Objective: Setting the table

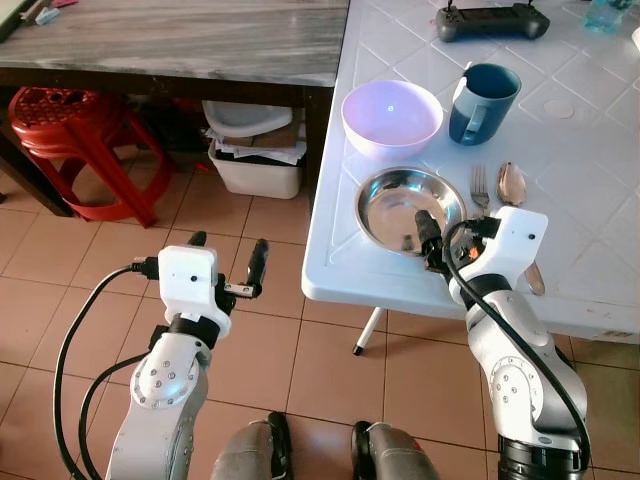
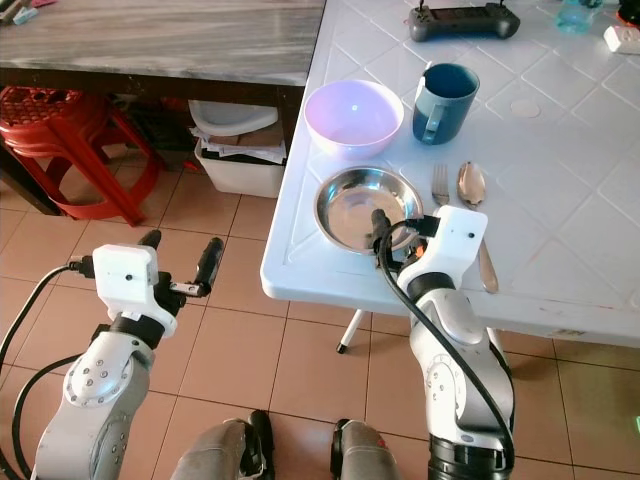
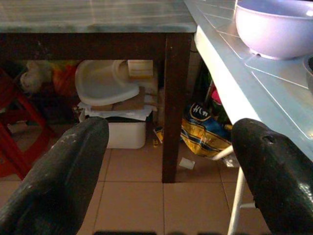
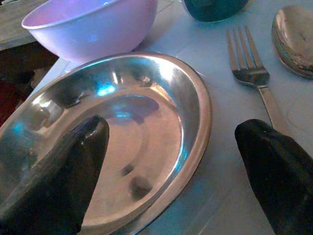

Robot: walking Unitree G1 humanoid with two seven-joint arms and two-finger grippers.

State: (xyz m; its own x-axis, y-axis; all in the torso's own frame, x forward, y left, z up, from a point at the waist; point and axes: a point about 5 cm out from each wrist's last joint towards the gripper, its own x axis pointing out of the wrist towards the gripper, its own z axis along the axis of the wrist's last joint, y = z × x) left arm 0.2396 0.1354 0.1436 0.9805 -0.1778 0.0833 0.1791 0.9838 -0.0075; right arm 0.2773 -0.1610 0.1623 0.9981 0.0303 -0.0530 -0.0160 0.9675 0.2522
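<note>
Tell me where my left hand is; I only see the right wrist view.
Observer: The left hand hangs open over the floor, left of the table, holding nothing.
Operator: Anything behind the mug?
Observer: A black controller lies farther back, past the mug.
Operator: Where does the spoon's handle end?
Observer: The spoon runs back along the right side of the right hand, and its handle ends near the table's front edge.
</note>
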